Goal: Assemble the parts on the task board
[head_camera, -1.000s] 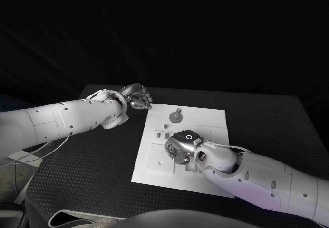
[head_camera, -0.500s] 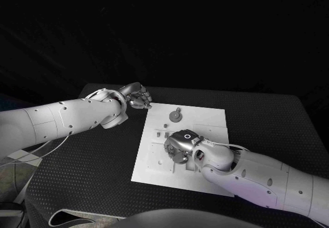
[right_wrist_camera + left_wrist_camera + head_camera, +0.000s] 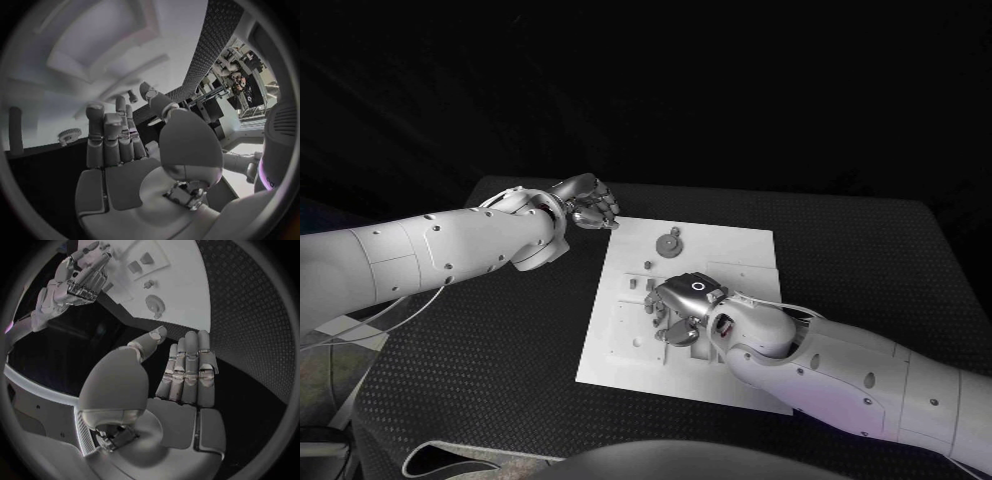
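Observation:
The white task board [image 3: 733, 260] lies in the middle of the black table. A round grey part [image 3: 671, 242] sits near its far edge, and small grey parts [image 3: 646, 266] stand further in. My right hand [image 3: 679, 308] hangs low over the board's middle, fingers part curled and pointing down, with nothing in them. My left hand [image 3: 590, 206] hovers just off the board's far left corner, fingers straight side by side and thumb apart, holding nothing. The left wrist view shows my left hand [image 3: 184, 372], the round part [image 3: 154, 305] and my right hand [image 3: 78, 277]. The right wrist view shows my right hand [image 3: 115, 145] above the board [image 3: 94, 50].
A black textured mat [image 3: 488, 340] covers the table around the board, with bare room on both sides. My right forearm [image 3: 834, 370] lies over the board's near right corner. A small toothed part [image 3: 67, 135] and an upright peg [image 3: 15, 135] stand near my right fingertips.
My right hand has shifted only slightly over the board's middle. The left hand has not moved.

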{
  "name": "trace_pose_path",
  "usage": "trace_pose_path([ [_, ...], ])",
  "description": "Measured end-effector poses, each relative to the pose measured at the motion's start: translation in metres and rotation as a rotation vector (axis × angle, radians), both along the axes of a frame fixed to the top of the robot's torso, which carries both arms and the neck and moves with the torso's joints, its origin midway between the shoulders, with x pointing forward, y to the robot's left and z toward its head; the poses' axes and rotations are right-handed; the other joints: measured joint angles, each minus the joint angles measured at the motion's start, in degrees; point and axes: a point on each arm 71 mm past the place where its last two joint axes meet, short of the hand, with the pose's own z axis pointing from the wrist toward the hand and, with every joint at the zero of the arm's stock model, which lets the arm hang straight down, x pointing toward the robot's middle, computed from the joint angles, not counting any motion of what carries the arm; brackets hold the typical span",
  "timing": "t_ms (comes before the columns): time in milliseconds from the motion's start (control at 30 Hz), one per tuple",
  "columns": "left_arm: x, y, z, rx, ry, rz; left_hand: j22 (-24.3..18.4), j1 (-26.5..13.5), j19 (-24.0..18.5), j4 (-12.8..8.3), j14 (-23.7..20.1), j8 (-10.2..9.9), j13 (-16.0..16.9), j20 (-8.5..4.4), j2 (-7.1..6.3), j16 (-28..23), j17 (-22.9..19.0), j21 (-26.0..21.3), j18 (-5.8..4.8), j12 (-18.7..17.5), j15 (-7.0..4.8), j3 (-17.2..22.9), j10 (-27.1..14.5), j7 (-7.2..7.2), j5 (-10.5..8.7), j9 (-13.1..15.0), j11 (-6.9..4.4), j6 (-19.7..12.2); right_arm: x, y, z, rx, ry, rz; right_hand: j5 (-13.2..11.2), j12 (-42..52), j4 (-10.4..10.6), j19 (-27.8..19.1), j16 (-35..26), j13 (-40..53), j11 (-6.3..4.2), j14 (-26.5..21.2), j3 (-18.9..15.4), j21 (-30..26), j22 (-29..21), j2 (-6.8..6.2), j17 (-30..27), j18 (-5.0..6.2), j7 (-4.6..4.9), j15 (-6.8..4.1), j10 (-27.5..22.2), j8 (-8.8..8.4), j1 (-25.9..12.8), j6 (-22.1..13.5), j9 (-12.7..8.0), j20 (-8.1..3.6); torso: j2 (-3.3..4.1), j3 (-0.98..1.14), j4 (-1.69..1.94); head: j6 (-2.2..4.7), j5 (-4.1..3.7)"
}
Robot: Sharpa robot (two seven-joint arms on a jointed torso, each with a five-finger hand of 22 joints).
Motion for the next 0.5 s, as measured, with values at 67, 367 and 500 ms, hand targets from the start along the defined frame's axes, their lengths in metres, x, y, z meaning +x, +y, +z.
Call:
trace_pose_path([
  [67, 0.000, 0.000, 0.000, 0.000, 0.000, 0.000, 0.0, 0.0, 0.0, 0.0, 0.0, 0.0, 0.0, 0.00, 0.00, 0.0, 0.0, 0.0, 0.00, 0.0, 0.00, 0.0, 0.0, 0.00, 0.00, 0.0, 0.00, 0.0, 0.000, -0.001, 0.000, 0.004, 0.001, -0.002, 0.0, 0.0, 0.1, -0.1, 0.0, -0.3, 0.42, -0.3, -0.2, 0.0, 0.0, -0.16, 0.1, -0.24, 0.24, 0.27, -0.7, 0.00, -0.2, -0.4, -0.1, 0.09, -0.01, 0.00, 0.00, 0.01, -0.03],
  [367, 0.000, 0.002, 0.000, 0.001, 0.000, 0.003, 0.0, 0.0, 0.0, 0.0, 0.0, 0.0, 0.0, 0.00, 0.00, 0.0, 0.0, 0.0, 0.00, 0.0, 0.00, 0.0, 0.0, 0.00, 0.00, 0.0, 0.00, 0.0, -0.003, -0.013, 0.002, 0.022, 0.002, -0.018, 0.0, -0.2, 0.2, -0.3, 0.0, -0.6, 0.91, -0.5, -0.6, -0.2, 0.0, -0.85, 0.2, -0.66, 0.80, 0.52, -1.5, 0.00, -0.4, -1.4, -0.2, 0.29, -0.01, 0.00, -0.01, 0.12, -0.14],
  [500, 0.000, 0.004, 0.000, 0.002, 0.000, 0.007, 0.0, 0.0, 0.0, 0.1, 0.0, 0.0, 0.0, 0.00, 0.00, 0.0, 0.0, 0.0, 0.00, 0.0, 0.00, 0.1, 0.0, 0.00, 0.00, 0.0, -0.01, 0.0, -0.003, -0.022, 0.011, 0.047, -0.011, -0.039, 0.0, -0.2, 0.2, -0.3, 0.0, -0.6, 0.92, -0.5, -0.9, -0.2, 0.0, -1.28, 0.3, -0.66, 0.80, 0.52, -1.5, 0.00, -0.8, -1.4, -0.2, 0.29, -0.03, 0.00, -0.06, 0.20, -0.35],
])
